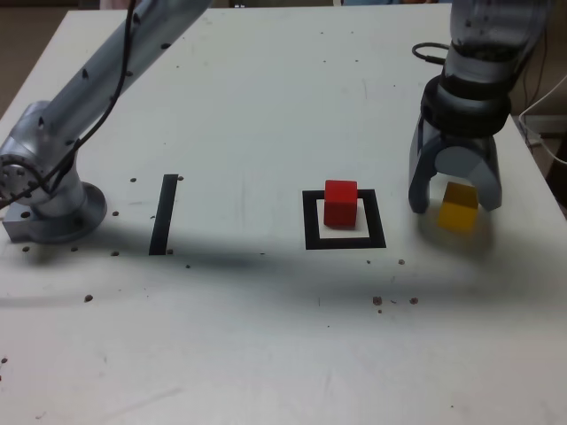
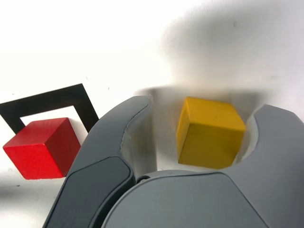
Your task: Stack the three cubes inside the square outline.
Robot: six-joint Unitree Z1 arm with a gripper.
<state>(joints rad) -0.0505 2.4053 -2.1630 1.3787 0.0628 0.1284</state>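
Spread wide at the claw [image 1: 455, 200] around the yellow cube [image 2: 209, 135], with open room alongside; red cube [image 2: 45, 148] within the square outline's edges [image 1: 377, 232]

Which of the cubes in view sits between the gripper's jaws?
The yellow cube: the open jaws stand on either side of it, while the red cube lies outside them, within the black square outline.

Cube [image 1: 340, 204] inside outline [image 1: 313, 234], another cube [image 1: 458, 210] outside
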